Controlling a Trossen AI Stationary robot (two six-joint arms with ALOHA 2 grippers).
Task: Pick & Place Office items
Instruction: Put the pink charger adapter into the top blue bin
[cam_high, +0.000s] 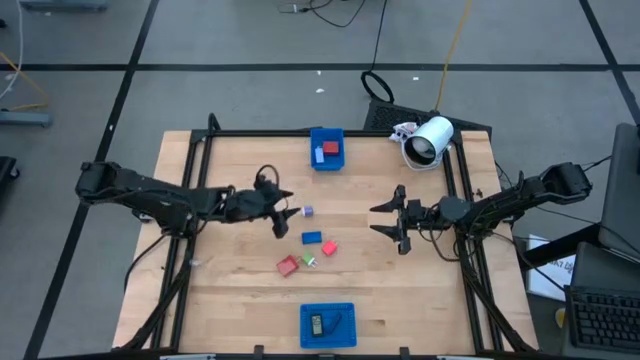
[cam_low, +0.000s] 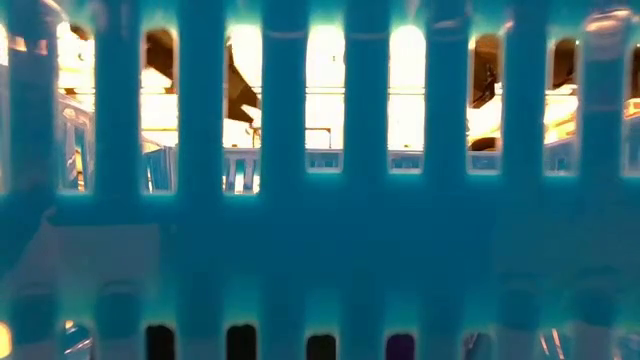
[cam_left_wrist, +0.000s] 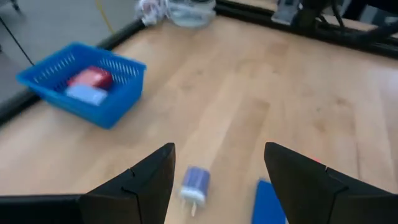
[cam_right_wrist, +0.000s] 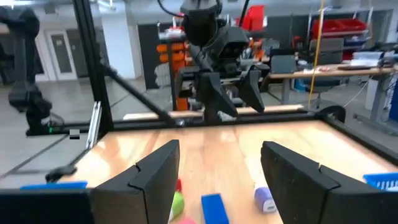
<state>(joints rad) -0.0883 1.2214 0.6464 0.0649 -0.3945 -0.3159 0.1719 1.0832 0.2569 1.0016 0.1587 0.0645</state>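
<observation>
Two blue baskets (cam_high: 327, 149) on wooden table (cam_high: 230, 280), grey floor (cam_high: 90, 40) around

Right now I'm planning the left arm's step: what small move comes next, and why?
Probably draw the left gripper back from the purple piece: its fingers stand open and empty, with that piece on the table between them.

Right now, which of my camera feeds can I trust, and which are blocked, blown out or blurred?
High view: evenly lit, sharp enough. Low view: blocked by a blue basket wall out of focus right at the lens, with backlight blown out through its slots. Left wrist view: the purple piece looks soft. Right wrist view: the near fingers look crisp, the room behind softer.
</observation>
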